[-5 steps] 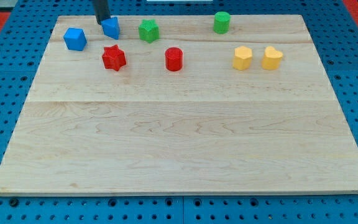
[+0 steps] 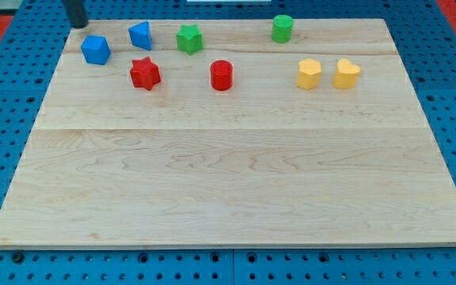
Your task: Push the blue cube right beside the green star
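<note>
Since the earlier frame, my tip (image 2: 76, 25) has been shifted toward the view's left, from just beside the blue wedge-shaped block (image 2: 141, 36) to the top left corner of the table (image 2: 228, 174); the blocks are seen in unchanged positions. Only a short length of the dark rod is visible at the view's top edge. The end effector is a plain rod with nothing to clench or release, and nothing is touched by it: it stands apart from the blue cube (image 2: 95, 49), up and slightly to the left of it.

Eight blocks are counted on the table: two blue, two green, two red and two yellow. The green pair is made up of the green star (image 2: 188, 38) and a green cylinder (image 2: 283, 28); the red pair of a red star (image 2: 144, 73) and a red cylinder (image 2: 222, 75); the two yellow blocks (image 2: 309, 74) (image 2: 347, 73) are set just beside each other near the view's right.

The blue cube is found near the table's top left, well apart from the green star, with the blue wedge-shaped block between them. No long axis can be made out on the cube; it is seen slightly turned relative to the table's edges.
</note>
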Tool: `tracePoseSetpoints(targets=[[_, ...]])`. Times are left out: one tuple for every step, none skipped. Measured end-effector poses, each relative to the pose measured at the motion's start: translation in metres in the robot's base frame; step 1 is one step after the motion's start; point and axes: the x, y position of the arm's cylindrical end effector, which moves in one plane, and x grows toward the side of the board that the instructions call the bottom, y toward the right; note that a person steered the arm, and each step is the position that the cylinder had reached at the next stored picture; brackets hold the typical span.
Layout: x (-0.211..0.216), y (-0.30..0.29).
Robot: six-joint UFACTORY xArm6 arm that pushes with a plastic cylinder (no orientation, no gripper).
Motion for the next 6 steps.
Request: tracePoseSetpoints(targets=[[0.026, 0.005], [0.061, 0.034], [0.069, 0.057], [0.069, 0.062], [0.077, 0.051], [0.086, 0.060]])
